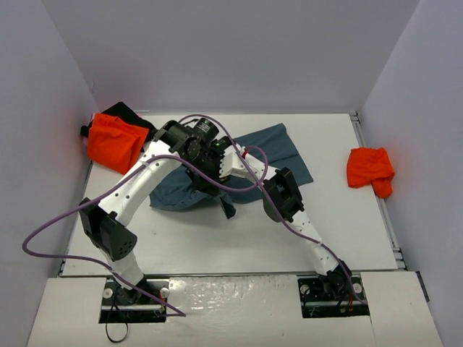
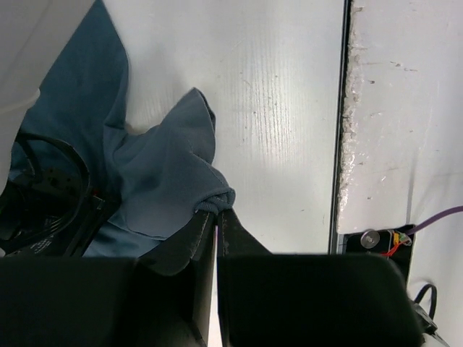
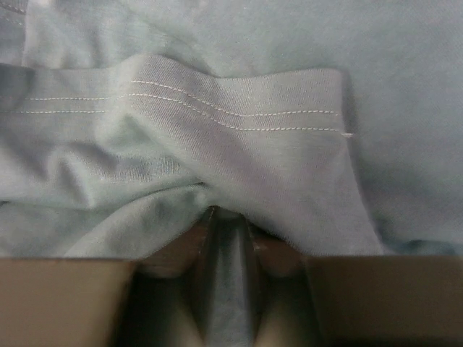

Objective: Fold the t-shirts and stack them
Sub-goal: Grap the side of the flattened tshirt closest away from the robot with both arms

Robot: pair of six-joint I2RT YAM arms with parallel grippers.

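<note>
A blue t-shirt point(image 1: 278, 152) lies crumpled in the middle of the table. My left gripper point(image 1: 227, 207) is shut on a bunched fold of it at its near edge; in the left wrist view the fingertips point(image 2: 217, 211) pinch the fold point(image 2: 214, 200) and the cloth point(image 2: 163, 173) hangs away from them. My right gripper point(image 1: 200, 193) is partly hidden under the left arm; in the right wrist view it point(image 3: 226, 214) is slightly open at the blue cloth point(image 3: 239, 144) beside a stitched hem. One orange t-shirt point(image 1: 114, 142) lies back left, another point(image 1: 370, 170) right.
The back-left orange shirt rests on a dark cloth point(image 1: 129, 113) by the left wall. The two arms cross over the table's middle, with purple cables point(image 1: 51, 231) looping off the left arm. White walls enclose the table on three sides.
</note>
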